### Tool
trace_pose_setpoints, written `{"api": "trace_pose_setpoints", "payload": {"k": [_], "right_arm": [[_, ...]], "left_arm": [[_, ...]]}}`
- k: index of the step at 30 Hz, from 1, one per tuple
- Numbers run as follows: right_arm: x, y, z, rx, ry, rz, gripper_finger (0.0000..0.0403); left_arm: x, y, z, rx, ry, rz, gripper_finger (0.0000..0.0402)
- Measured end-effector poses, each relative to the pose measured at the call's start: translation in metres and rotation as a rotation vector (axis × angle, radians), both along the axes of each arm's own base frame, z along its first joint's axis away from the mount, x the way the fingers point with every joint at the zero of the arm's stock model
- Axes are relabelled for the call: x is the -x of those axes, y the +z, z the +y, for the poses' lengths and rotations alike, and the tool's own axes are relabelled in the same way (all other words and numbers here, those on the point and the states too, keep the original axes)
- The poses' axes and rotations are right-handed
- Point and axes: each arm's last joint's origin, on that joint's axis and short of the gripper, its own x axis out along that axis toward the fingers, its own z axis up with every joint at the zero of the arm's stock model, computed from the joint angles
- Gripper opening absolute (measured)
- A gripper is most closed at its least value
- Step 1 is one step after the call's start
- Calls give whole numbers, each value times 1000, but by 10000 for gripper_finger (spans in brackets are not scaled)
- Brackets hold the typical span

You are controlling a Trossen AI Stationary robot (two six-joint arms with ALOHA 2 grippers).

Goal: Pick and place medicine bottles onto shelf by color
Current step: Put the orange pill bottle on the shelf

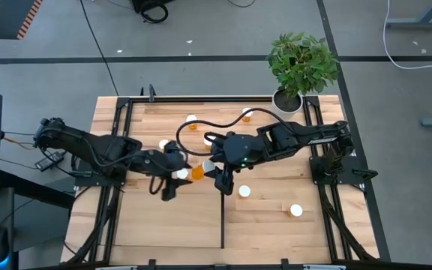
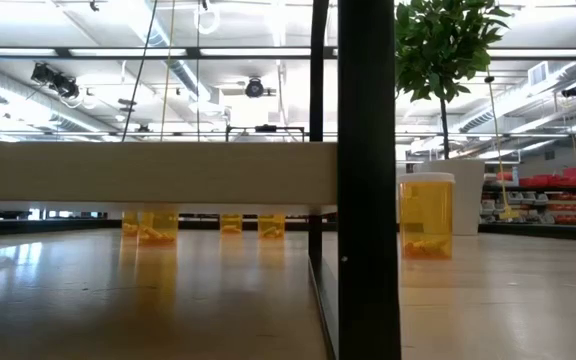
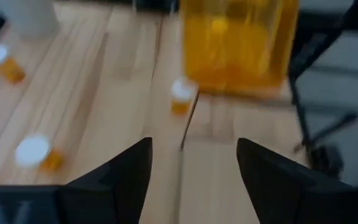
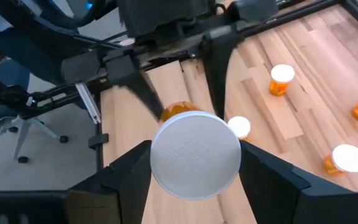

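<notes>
A medicine bottle (image 1: pixel 199 172), orange with a white cap (image 4: pixel 195 155), hangs in the air over the table's middle with my right gripper (image 4: pixel 194 149) shut on it. My left gripper (image 3: pixel 194 146) stands open just left of it (image 1: pixel 169 184), with nothing between its fingers. In the left wrist view the bottle (image 3: pixel 238 43) shows beyond those fingers. The shelf (image 1: pixel 171 221) lies at the near middle, its black strip (image 1: pixel 223 217) on its right edge. Other bottles (image 1: pixel 244 191) (image 1: pixel 295 211) stand on the table. My right gripper pinches the bottle between its two fingers at the cap end (image 4: pixel 157 155), one finger on each side. The cap faces back along the fingers and the orange body (image 4: pixel 179 111) points away from them. The fingers slant down from the table's right. The bottle is lifted clear.
More bottles stand at the far middle (image 1: pixel 192 122) (image 1: pixel 247 115) (image 1: pixel 163 144). A potted plant (image 1: pixel 289 99) sits at the far right corner. In the low view the shelf board (image 2: pixel 148 170) and its black upright (image 2: pixel 368 180) block much of the table; one bottle (image 2: pixel 426 215) stands to their right.
</notes>
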Motion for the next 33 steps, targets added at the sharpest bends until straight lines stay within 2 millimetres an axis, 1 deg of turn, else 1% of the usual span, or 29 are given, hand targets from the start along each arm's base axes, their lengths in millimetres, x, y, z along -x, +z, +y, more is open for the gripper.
{"api": "trace_pose_setpoints", "payload": {"k": [1,4,5,9,13,16,20,24,29,33], "right_arm": [[0,-2,0,6,5,10,229],[-10,-14,4,7,45,54,229],[-15,-22,7,12,60,86,229],[-34,-50,15,44,121,155,229],[-53,-79,19,64,158,219,229],[-67,-100,19,71,178,263,229],[-81,-124,19,49,227,314,229],[-92,-149,19,36,274,371,229],[-97,-163,22,88,350,393,229],[-98,-167,22,157,421,387,229]], "left_arm": [[5,0,2,-5,4,27,245],[24,-1,10,-23,26,120,243],[30,1,12,-20,39,135,241],[52,11,21,2,85,119,233],[66,20,28,28,142,72,227],[75,23,31,44,187,59,227],[82,24,34,66,220,61,227],[82,24,34,89,241,62,222],[82,24,34,133,278,59,218],[82,24,34,177,312,54,217]]}}
